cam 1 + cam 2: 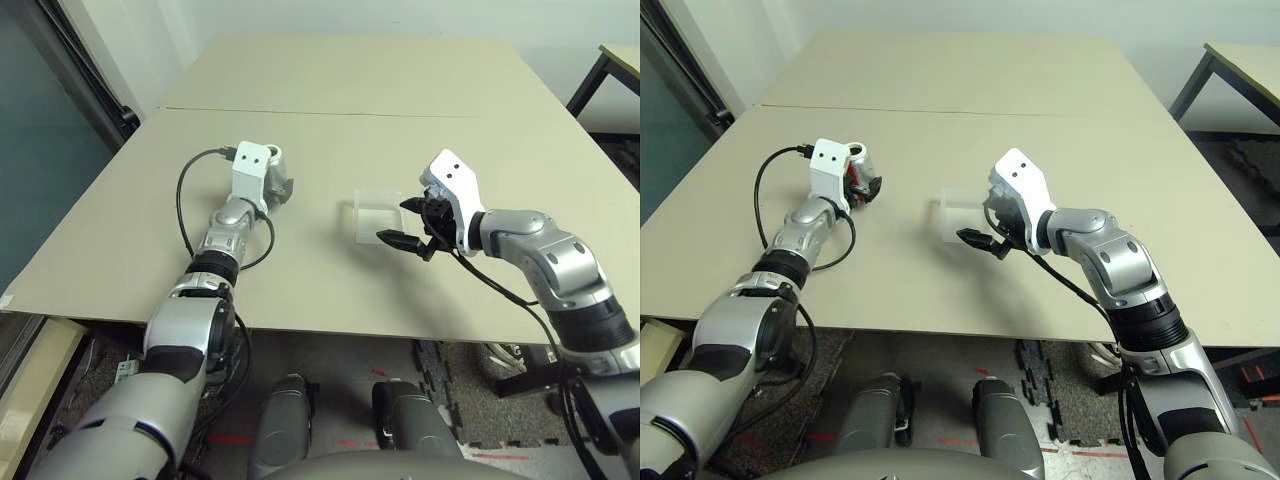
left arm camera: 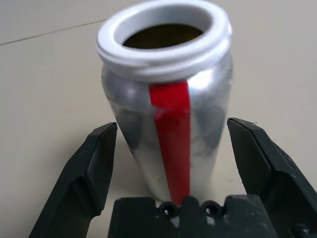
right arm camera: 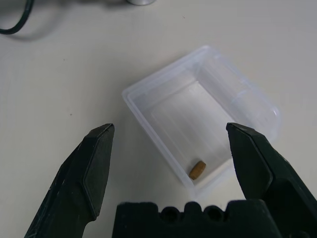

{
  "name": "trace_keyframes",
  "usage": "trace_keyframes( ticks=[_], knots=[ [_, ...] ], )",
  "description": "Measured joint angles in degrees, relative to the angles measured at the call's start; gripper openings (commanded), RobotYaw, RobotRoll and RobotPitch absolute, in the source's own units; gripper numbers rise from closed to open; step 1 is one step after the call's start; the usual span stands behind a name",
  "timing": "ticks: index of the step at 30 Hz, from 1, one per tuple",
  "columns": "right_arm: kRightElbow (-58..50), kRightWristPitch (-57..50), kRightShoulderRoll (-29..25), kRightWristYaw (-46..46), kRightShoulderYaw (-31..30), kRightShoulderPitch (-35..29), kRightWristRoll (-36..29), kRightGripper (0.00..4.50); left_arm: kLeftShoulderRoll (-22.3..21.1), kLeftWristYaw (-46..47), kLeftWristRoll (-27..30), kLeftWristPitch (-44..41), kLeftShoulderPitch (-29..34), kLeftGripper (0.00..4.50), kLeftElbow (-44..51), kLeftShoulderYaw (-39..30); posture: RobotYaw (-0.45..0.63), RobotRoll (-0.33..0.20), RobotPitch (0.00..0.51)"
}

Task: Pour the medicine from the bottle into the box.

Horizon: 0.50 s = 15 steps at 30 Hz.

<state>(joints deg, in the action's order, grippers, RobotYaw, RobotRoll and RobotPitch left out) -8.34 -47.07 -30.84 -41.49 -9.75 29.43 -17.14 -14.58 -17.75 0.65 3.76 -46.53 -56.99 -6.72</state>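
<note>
Left wrist view: the left gripper [image 2: 172, 124] stands wide around the bottle [image 2: 163, 124], a finger either side and neither pressed to it, the bottle upright on the table [image 2: 44, 99], its mouth [image 2: 163, 35] open. The right gripper [image 3: 170, 125], also wide, hangs over the clear box [image 3: 153, 133], which sits on the table with one brown pill [image 3: 197, 170] in a corner. Whether that pill came from pouring, I cannot tell. The step in hand looks like grasping or releasing the bottle; if more must be poured, the left fingers need to close squarely before lifting.
</note>
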Motion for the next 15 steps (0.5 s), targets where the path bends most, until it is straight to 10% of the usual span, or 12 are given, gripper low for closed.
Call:
trace_keyframes(
  ticks=[15],
  knots=[
    [-3.1, -2.0, -0.9, 0.5, 2.1, -2.0, -1.3, 4.50, 1.0, 1.5, 6.2, -27.1, 31.5, 4.45, 58.2, -0.1, 0.11, 0.000, 0.107]
  ],
)
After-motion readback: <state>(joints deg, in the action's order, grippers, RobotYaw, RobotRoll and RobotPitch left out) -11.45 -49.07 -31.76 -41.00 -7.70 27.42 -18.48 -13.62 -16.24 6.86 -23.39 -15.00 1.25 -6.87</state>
